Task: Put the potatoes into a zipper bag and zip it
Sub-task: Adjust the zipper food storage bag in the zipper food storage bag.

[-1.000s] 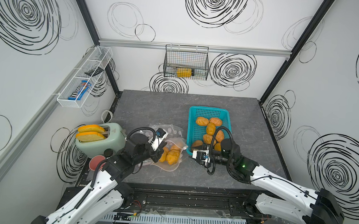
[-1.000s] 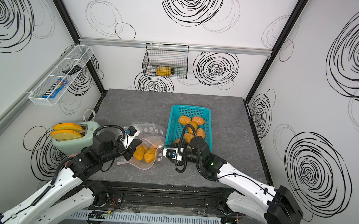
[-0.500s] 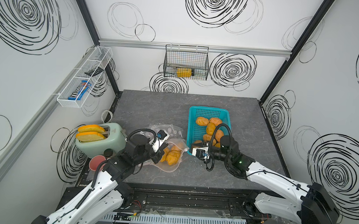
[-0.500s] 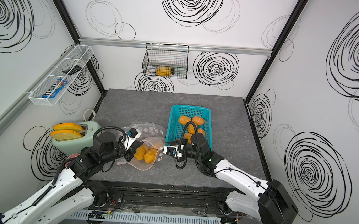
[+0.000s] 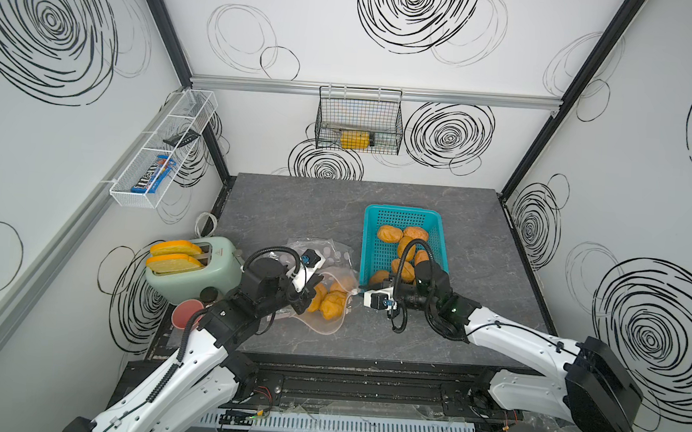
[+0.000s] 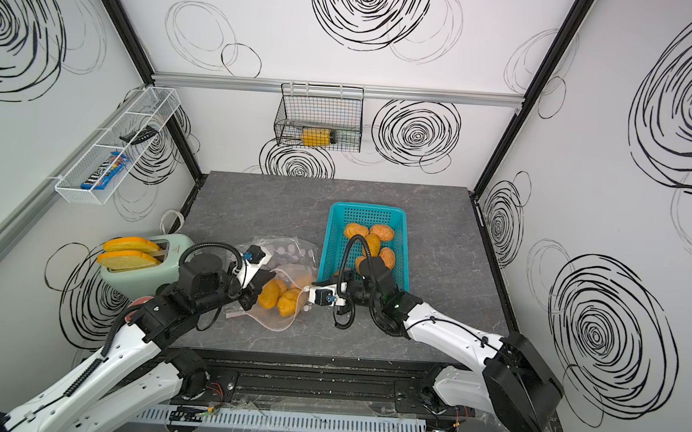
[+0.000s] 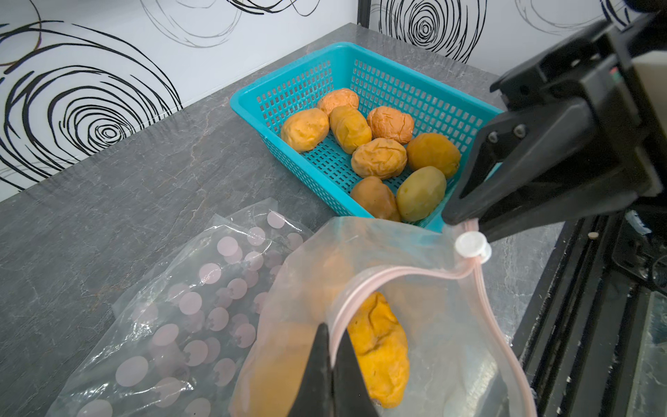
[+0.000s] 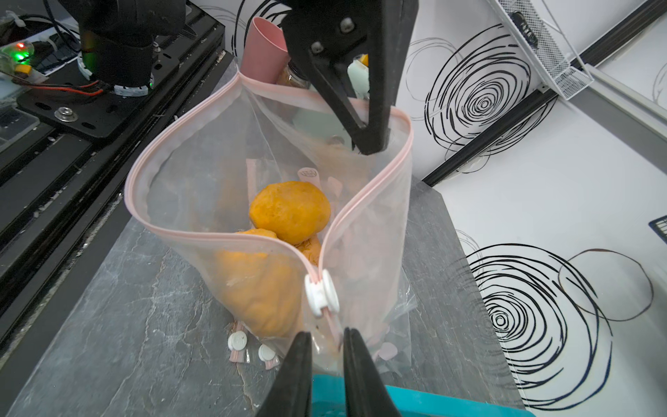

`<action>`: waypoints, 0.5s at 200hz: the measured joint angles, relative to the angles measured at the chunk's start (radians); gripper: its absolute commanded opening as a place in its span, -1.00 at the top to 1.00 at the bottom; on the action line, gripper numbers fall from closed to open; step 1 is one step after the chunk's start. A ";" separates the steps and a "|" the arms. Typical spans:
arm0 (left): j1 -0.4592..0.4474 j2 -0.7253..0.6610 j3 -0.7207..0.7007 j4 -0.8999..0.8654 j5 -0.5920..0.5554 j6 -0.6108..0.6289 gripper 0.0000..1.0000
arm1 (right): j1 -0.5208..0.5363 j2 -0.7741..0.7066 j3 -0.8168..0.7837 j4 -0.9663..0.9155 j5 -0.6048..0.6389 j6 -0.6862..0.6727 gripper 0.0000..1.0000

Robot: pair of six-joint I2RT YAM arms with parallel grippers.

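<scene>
A toaster (image 5: 190, 268) and a pile of spare bags (image 7: 187, 317) crowd the left of the tabletop (image 5: 295, 205). The teal basket (image 5: 402, 217), potatoes (image 7: 379, 159) inside, sits just right of the zipper bag (image 8: 173, 180). Both arms reach in low, facing each other. The left pincer (image 7: 331, 335) clamps the bag's pink rim, mouth agape over more potatoes (image 8: 290, 211). The right pincer (image 8: 326, 334) has its jaws narrow round the corner behind the white slider (image 8: 321, 292); pinching or not, I can't tell.

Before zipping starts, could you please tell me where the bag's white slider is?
Right wrist view: the white slider sits on the zipper bag's rim just before the right gripper, beside the teal basket.
</scene>
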 measured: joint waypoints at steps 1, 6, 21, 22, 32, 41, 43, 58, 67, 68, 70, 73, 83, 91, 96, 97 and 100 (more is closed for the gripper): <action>0.000 0.000 0.000 0.000 0.000 0.000 1.00 | 0.000 0.000 0.000 0.000 0.000 0.000 0.57; 0.000 0.001 0.000 0.001 0.002 0.000 1.00 | 0.002 0.000 0.000 0.000 -0.002 -0.003 0.58; 0.000 0.003 0.000 0.001 0.007 0.000 1.00 | 0.006 0.000 0.000 0.000 -0.009 -0.006 0.61; 0.000 0.003 0.000 0.001 0.007 0.000 1.00 | 0.006 0.000 0.000 0.000 -0.010 -0.007 0.61; 0.000 0.004 0.000 0.001 0.011 0.000 1.00 | 0.008 0.000 0.000 0.000 -0.013 -0.008 0.66; 0.000 0.005 -0.001 0.001 0.011 0.000 1.00 | 0.009 0.000 0.000 0.000 -0.015 -0.010 0.68; 0.000 0.005 -0.001 0.001 0.011 0.000 1.00 | 0.009 0.000 0.000 0.000 -0.015 -0.010 0.69; 0.000 0.005 -0.002 0.002 0.010 0.000 1.00 | 0.011 0.000 0.000 0.000 -0.017 -0.010 0.71; 0.000 0.005 -0.002 0.002 0.010 0.000 1.00 | 0.012 0.000 0.000 0.000 -0.017 -0.011 0.75; 0.000 0.005 -0.002 0.002 0.010 0.000 1.00 | 0.012 0.000 0.000 0.000 -0.017 -0.011 0.76; 0.000 0.005 -0.002 0.002 0.010 0.000 1.00 | 0.012 0.000 0.000 0.000 -0.017 -0.011 0.77; 0.000 0.005 -0.002 0.002 0.010 0.000 1.00 | 0.012 0.000 0.000 0.000 -0.017 -0.010 0.79; 0.000 0.005 -0.002 0.002 0.010 0.000 1.00 | 0.013 0.000 0.000 0.000 -0.017 -0.010 0.85; 0.000 0.005 -0.002 0.002 0.010 0.000 1.00 | 0.014 0.000 0.000 0.000 -0.019 -0.008 0.93; 0.000 0.005 -0.002 0.003 0.010 0.000 1.00 | 0.014 0.000 0.000 0.000 -0.020 -0.009 0.99; 0.000 0.005 -0.002 0.003 0.010 0.000 1.00 | 0.014 0.000 0.000 0.001 -0.020 -0.008 1.00; 0.000 0.005 -0.002 0.003 0.010 0.000 1.00 | 0.015 0.000 0.000 0.000 -0.021 -0.004 1.00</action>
